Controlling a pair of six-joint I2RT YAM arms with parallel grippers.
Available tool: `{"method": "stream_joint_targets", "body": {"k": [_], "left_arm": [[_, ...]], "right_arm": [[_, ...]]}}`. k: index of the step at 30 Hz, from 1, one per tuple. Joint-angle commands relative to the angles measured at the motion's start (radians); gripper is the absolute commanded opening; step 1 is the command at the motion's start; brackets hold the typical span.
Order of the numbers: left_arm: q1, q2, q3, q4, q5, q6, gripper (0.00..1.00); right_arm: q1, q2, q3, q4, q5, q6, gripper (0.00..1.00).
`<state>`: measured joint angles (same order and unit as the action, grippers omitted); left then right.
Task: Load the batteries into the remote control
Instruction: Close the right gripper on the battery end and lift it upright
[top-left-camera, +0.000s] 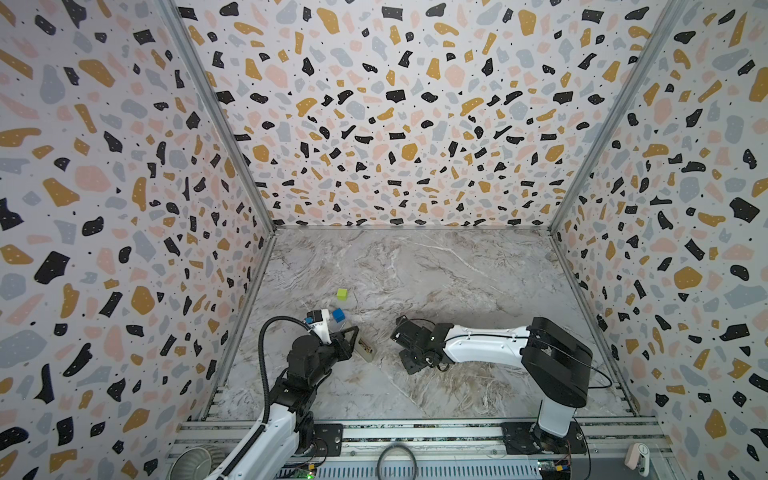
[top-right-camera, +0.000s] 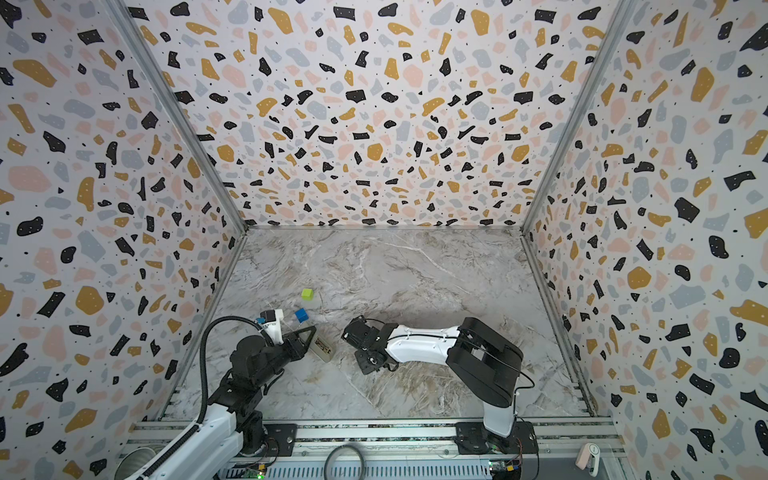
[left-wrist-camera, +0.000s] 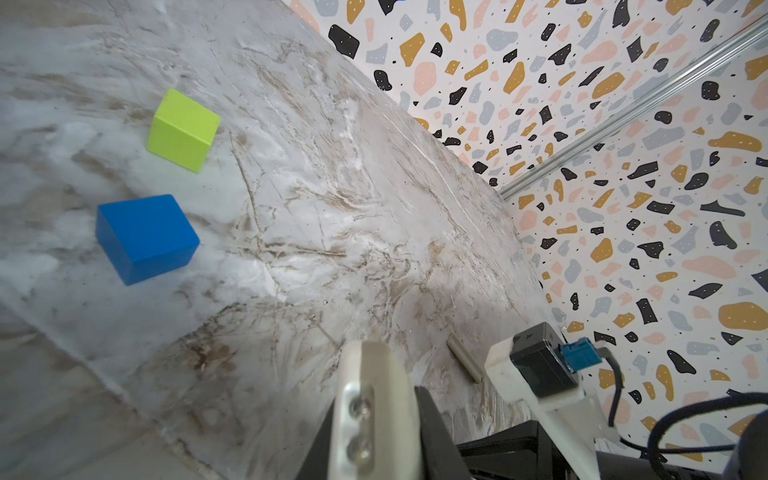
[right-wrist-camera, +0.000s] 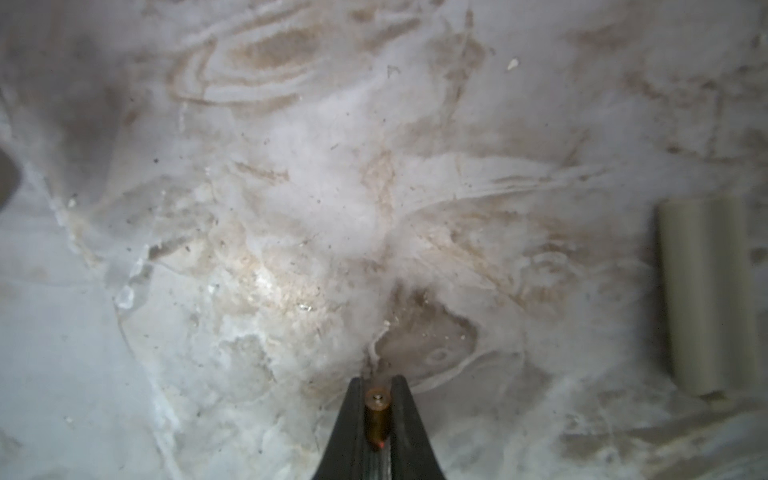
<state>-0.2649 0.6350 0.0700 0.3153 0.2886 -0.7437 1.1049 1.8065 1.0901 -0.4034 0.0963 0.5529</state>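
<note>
Midway, by my reading: one battery was gripped, and none could be seen seated.
Near the blue plastic cube (top-left-camera: 338, 315), on its robot-base side, the left gripper (top-left-camera: 353, 343) was clamped on the long white rectangular remote control (top-left-camera: 367, 350), whose open slot showed metal contacts. Well apart from the cube, the right gripper (right-wrist-camera: 377, 380) had its jaws pinched on a slim gold-ended cylindrical battery (right-wrist-camera: 376, 415), low over the grey marble tabletop (top-left-camera: 457, 270). A beige curved strip (right-wrist-camera: 706, 291), probably the compartment cover, lay on the marble, also apart from the cube. No second battery showed, and whether it sat inside the remote could not be told. Inserting and covering seemingly remained.
</note>
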Motion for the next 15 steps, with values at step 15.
{"method": "stream_joint_targets", "body": {"k": [15], "left_arm": [[-0.081,0.088,0.019,0.176,0.176,-0.043,0.00]], "right_arm": [[-0.036,-0.049,-0.044,-0.060,-0.150,-0.284,0.11]]}}
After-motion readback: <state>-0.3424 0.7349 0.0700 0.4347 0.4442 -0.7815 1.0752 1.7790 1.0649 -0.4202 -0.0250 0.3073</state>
